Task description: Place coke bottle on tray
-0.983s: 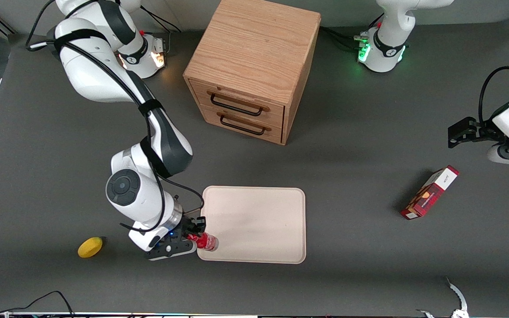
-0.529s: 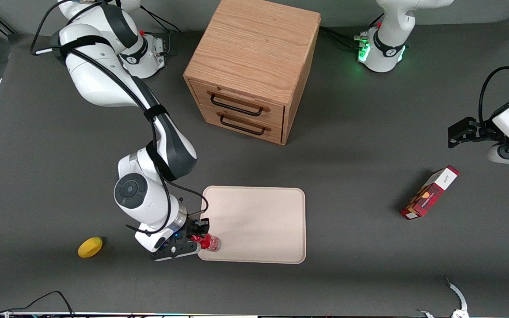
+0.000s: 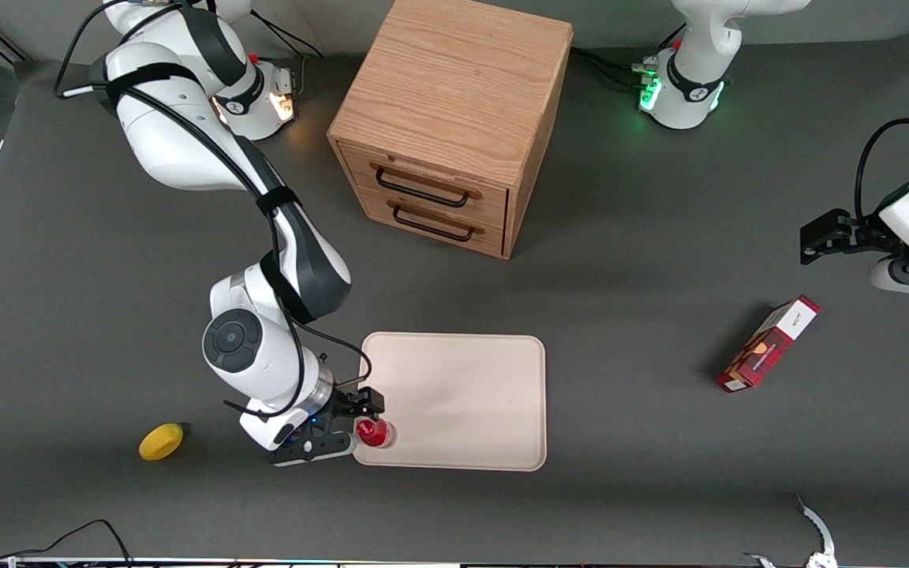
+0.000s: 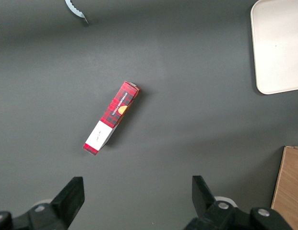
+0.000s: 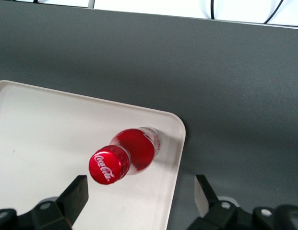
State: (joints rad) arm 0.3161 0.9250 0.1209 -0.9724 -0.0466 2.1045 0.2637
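The coke bottle [image 3: 376, 433] stands upright on the beige tray [image 3: 462, 394], in the tray's corner nearest the front camera at the working arm's end. From the right wrist camera the bottle [image 5: 125, 155] shows its red cap with white script facing up, its red body and clear base set just inside the tray's rounded corner [image 5: 53, 129], near the low rim but not on it.

The end effector [image 3: 358, 422] sits over that same corner of the tray, with the bottle between its fingers. Its jaws are spread apart: in the right wrist view the two black fingertips [image 5: 74, 194] stand well clear of the bottle on either side, neither one touching it (the bottle rests on the tray by itself).

A yellow lemon [image 3: 161, 441] lies on the dark grey counter [image 3: 660, 442] beside the working arm, farther toward that arm's end of the counter than the tray. A wooden drawer cabinet [image 3: 450, 118] with two black-handled drawers stands farther from the front camera than the tray, both drawers shut. A red-and-white carton [image 3: 768, 344] lies flat on its side toward the parked arm's end of the counter, well apart from the tray; the left wrist view shows the same carton [image 4: 112, 118] with an edge of the tray [image 4: 278, 48].
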